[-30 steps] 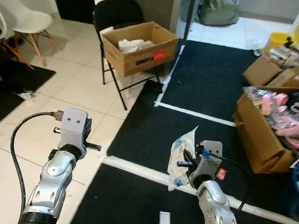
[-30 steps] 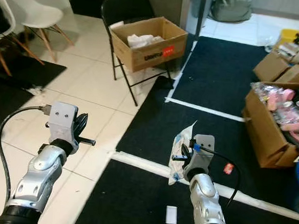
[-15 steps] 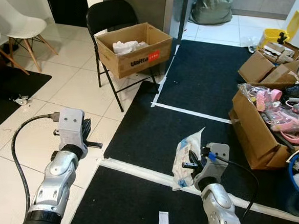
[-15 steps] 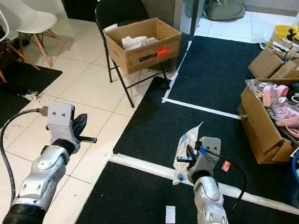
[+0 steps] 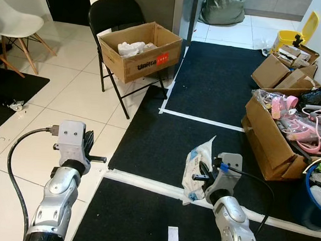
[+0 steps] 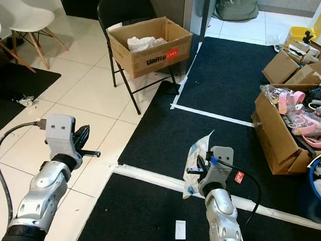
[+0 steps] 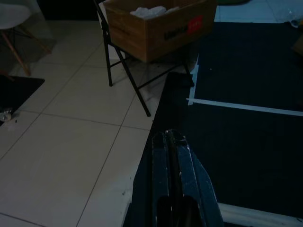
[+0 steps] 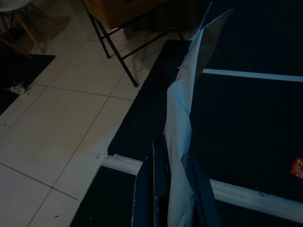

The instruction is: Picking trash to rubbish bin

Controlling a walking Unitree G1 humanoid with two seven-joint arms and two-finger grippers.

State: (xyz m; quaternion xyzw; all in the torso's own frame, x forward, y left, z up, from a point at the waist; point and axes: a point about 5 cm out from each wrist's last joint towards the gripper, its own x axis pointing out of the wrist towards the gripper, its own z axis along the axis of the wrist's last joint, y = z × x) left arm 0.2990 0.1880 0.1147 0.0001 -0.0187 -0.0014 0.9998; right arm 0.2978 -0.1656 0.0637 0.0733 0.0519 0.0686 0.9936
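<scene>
My right gripper (image 5: 199,175) is shut on a white plastic wrapper with blue print (image 5: 197,166), held upright above the black mat; the wrapper (image 8: 184,123) stands pinched between the black fingers (image 8: 160,189). My left gripper (image 5: 87,147) is raised over the white tiles, its fingers (image 7: 171,163) pressed together with nothing in them. A cardboard box (image 5: 138,49) with white crumpled trash inside rests on a black folding chair (image 5: 110,15) ahead. A yellow bin (image 5: 296,36) stands far back at the right.
Open cardboard boxes (image 5: 275,137) full of pink items line the right side, with a blue tub (image 5: 318,192) beside them. White tape strips (image 5: 145,183) cross the black mats. A white chair (image 5: 18,25) stands at the left. A small white scrap (image 5: 173,235) lies on the mat.
The camera has turned slightly right, so the whole scene slid. Both arms keep their pose, the right still holding the wrapper.
</scene>
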